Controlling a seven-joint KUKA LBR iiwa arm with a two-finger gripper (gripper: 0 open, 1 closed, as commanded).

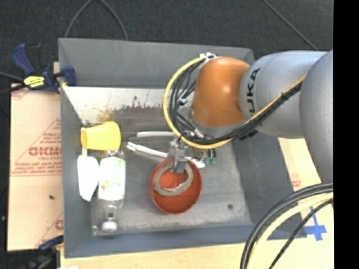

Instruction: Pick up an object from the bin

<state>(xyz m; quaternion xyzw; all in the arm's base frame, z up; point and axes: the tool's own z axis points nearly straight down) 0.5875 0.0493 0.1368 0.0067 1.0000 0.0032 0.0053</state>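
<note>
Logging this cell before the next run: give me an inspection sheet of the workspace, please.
Surface: grey metal bin, brownish specks on its back wall.
Job's things: red bowl at mid-floor, under the hand.
Clutter: yellow cup on its side, clear bottle, white plastic piece, all at left.
Grippers: hand down in the bowl.
Cables: yellow and black cables looped round the wrist.
Surroundings: dark carpet, loose cord on it.

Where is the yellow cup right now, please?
The yellow cup lies at the bin's left, just above the clear bottle, well left of the red bowl.
</note>
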